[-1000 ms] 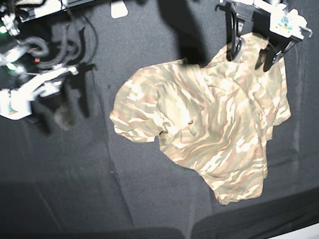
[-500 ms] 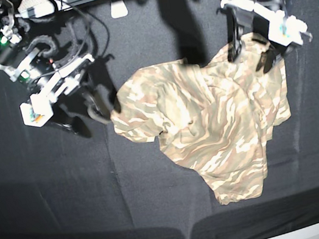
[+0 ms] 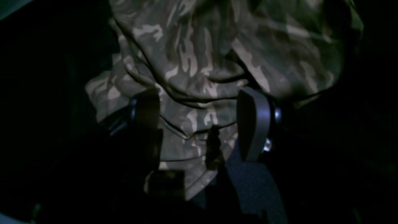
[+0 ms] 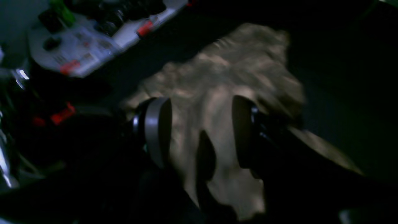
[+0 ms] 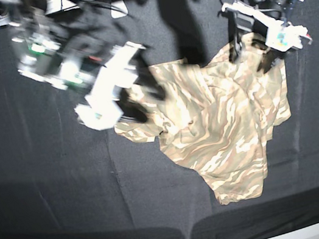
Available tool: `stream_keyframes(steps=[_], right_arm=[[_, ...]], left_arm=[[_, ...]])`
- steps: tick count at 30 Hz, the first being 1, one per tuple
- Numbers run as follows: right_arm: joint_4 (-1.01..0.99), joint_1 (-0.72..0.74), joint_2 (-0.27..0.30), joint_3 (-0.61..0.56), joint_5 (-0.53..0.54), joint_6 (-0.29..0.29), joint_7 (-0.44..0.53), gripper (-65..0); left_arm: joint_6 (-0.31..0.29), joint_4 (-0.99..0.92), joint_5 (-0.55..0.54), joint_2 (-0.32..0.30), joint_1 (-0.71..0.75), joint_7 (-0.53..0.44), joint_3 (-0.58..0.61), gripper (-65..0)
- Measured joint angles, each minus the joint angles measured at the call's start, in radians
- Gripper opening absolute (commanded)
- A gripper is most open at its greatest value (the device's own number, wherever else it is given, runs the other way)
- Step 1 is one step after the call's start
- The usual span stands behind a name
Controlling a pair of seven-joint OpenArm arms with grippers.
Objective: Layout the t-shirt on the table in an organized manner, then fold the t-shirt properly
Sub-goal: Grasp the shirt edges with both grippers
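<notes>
Motion blur smears the right gripper and hides the t-shirt edge beneath it.

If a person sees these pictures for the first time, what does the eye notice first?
First, the crumpled camouflage t-shirt lying right of centre on the black table. Next, two open grippers: the right gripper, blurred, over the shirt's left edge, and the left gripper over its far right corner.

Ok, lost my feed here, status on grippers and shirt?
Left gripper open over the t-shirt's far edge. Right gripper open above its other side. Shirt crumpled on the table, unfolded. Nothing in the way.
</notes>
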Motion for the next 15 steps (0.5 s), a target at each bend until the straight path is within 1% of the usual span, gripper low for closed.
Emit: stream_keyframes(steps=[2,4,7,9,11,15], right_arm=[[0.0,0.005,-0.046,0.0,-0.051,-0.015,0.002,-34.7],[0.0,0.005,-0.087,0.001,-0.105,-0.056,0.003,-34.7],[0.0,0.005,-0.125,0.005,-0.185,-0.095,0.003,-34.7],[0.0,0.005,-0.14,0.006,-0.225,-0.137,0.004,-34.7],[0.0,0.005,-0.144,0.005,-0.245,-0.164,0.004,-34.7],[-0.024,0.005,-0.142,0.006,-0.278,-0.192,0.005,-34.7]], left_arm=[[0.0,0.0,0.0,0.0,0.0,0.0,0.0,-28.5],[0.0,0.0,0.0,0.0,0.0,0.0,0.0,-28.5],[0.0,0.0,0.0,0.0,0.0,0.0,0.0,-28.5],[0.0,0.0,0.0,0.0,0.0,0.0,0.0,-28.5],[0.0,0.0,0.0,0.0,-0.002,0.0,0.0,-28.5],[0.0,0.0,0.0,0.0,-0.003,0.0,0.0,-28.5]])
